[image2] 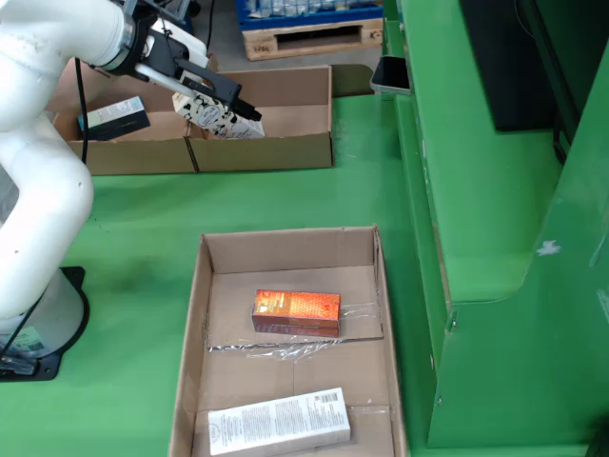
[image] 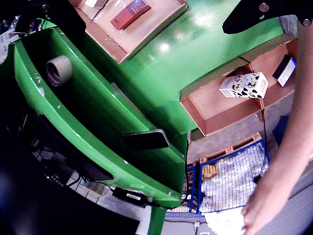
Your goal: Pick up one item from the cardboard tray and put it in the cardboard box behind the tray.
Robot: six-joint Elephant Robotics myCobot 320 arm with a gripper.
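Note:
In the still view my gripper (image2: 238,103) hangs open and empty over the back cardboard box (image2: 285,150). A cow-patterned carton (image2: 214,121) lies in that box just below the fingers, beside a dark box (image2: 112,119). In the wrist view the black fingers (image: 261,13) stand wide apart at the top, and the carton (image: 243,85) lies apart from them in the box (image: 210,115). The front cardboard tray (image2: 195,314) holds an orange box (image2: 296,311) and a white box (image2: 278,422). The tray (image: 161,24) and orange box (image: 130,13) also show in the wrist view.
A green machine frame (image2: 495,238) runs along the right of the still view, with a dark phone-like slab (image2: 390,71) on its ledge. A tape roll (image: 58,70) sits on the frame. A person's bare arm (image: 288,161) reaches down at the wrist view's right. A wooden pallet (image2: 304,38) stands behind the box.

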